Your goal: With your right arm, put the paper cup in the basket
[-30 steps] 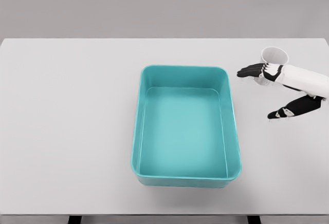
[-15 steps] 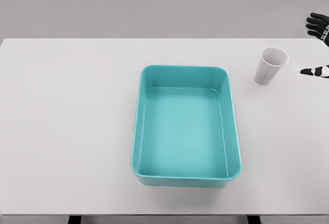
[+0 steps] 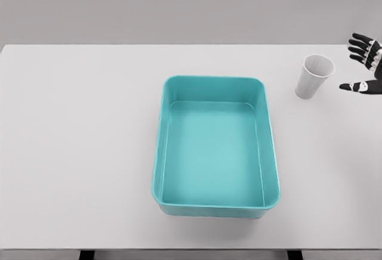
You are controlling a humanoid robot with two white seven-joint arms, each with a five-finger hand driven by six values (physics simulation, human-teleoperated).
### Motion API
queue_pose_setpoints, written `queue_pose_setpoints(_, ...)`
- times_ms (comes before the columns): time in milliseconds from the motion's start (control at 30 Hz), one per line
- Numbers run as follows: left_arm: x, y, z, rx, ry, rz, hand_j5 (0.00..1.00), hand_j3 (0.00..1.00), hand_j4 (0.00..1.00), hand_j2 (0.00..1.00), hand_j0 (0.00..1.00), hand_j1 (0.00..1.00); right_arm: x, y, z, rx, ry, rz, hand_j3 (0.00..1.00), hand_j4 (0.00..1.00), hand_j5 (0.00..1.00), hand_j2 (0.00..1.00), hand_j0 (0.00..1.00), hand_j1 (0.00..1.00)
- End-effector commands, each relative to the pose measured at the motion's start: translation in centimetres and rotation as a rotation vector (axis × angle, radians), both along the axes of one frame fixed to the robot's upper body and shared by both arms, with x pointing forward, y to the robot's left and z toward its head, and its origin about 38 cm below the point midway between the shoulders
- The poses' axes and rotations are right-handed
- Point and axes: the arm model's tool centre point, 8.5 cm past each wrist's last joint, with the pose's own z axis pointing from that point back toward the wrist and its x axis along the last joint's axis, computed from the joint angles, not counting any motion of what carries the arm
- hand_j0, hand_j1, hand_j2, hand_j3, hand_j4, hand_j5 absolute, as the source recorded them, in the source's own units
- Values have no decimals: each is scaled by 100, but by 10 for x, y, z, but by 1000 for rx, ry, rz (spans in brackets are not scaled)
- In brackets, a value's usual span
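Observation:
A white paper cup (image 3: pixel 314 76) stands upright on the table, to the right of the basket and apart from it. The teal rectangular basket (image 3: pixel 216 146) sits in the middle with nothing inside. My right hand (image 3: pixel 363 63) shows at the right edge, just right of the cup and not touching it. Its black fingers (image 3: pixel 359 45) are spread and the thumb (image 3: pixel 353 86) points toward the cup; it holds nothing. The left arm is out of view.
The white table (image 3: pixel 77 146) reaches across the whole view, its far edge at the top and its front edge at the bottom. A plain grey wall lies behind it.
One second ago my right hand was in front of the cup. It then pulled off to the right edge, and has now come back slightly left and lower toward the cup. The cup stays put.

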Motion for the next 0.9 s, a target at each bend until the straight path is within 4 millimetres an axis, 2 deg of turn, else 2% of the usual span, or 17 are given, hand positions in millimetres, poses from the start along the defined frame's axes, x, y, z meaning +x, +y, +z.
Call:
queue_pose_setpoints(0, 0, 0, 0, 0, 1, 0, 100, 100, 100, 100, 100, 100, -2, -7, -17, 13, 40, -29, 100, 100, 100, 100, 100, 100)
queue_pose_setpoints(133, 0, 0, 0, 0, 1, 0, 100, 100, 100, 100, 100, 100, 4, -9, -30, 53, 53, -59, 100, 100, 100, 100, 100, 100)
queue_pose_setpoints(200, 0, 0, 0, 0, -1, 0, 100, 100, 100, 100, 100, 100, 12, 8, -39, 64, 61, -38, 100, 100, 100, 100, 100, 100)
queue_pose_setpoints(300, 0, 0, 0, 0, -1, 0, 100, 100, 100, 100, 100, 100, 19, 18, -49, 61, 70, -36, 100, 100, 100, 100, 100, 100)
queue_pose_setpoints(467, 0, 0, 0, 0, -1, 0, 100, 100, 100, 100, 100, 100, 18, 16, -54, 56, 81, -43, 100, 100, 100, 100, 100, 100)
queue_pose_setpoints(600, 0, 0, 0, 0, 1, 0, 100, 100, 100, 100, 100, 100, 18, 11, -65, 54, 92, -65, 100, 100, 100, 100, 100, 100)
queue_pose_setpoints(867, 0, 0, 0, 0, -1, 0, 100, 100, 100, 100, 100, 100, 16, 9, -68, 52, 79, -70, 100, 100, 100, 100, 100, 100)
